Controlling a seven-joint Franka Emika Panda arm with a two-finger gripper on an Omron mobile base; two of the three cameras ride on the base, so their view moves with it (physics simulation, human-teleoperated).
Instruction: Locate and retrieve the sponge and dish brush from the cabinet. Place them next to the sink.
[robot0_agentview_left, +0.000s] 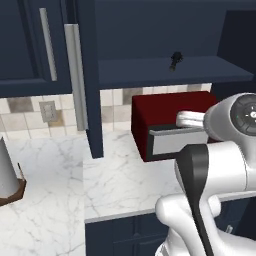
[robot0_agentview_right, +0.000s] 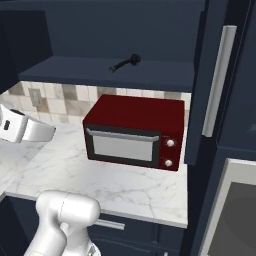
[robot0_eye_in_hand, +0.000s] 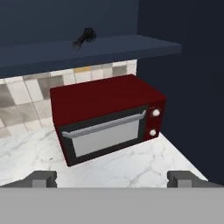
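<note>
The cabinet (robot0_agentview_left: 30, 45) is a dark navy wall unit standing open, its door (robot0_agentview_right: 212, 85) swung out edge-on with a long silver handle. On its bottom shelf (robot0_eye_in_hand: 109, 48) lies the dish brush (robot0_eye_in_hand: 84, 38), small and black; it also shows as the dish brush (robot0_agentview_left: 175, 60) and the dish brush (robot0_agentview_right: 125, 63). My gripper (robot0_eye_in_hand: 113, 179) is open, its fingertips (robot0_eye_in_hand: 43, 178) set wide apart with nothing between them, well below and short of the brush. The sponge is hidden and the sink is out of view.
A dark red countertop oven (robot0_agentview_right: 135, 130) stands on the white marble counter (robot0_agentview_left: 120, 185) right under the open shelf. A paper towel roll (robot0_agentview_left: 5, 170) on a brown holder stands at the left. A tall dark unit (robot0_agentview_right: 235, 200) walls off the right end.
</note>
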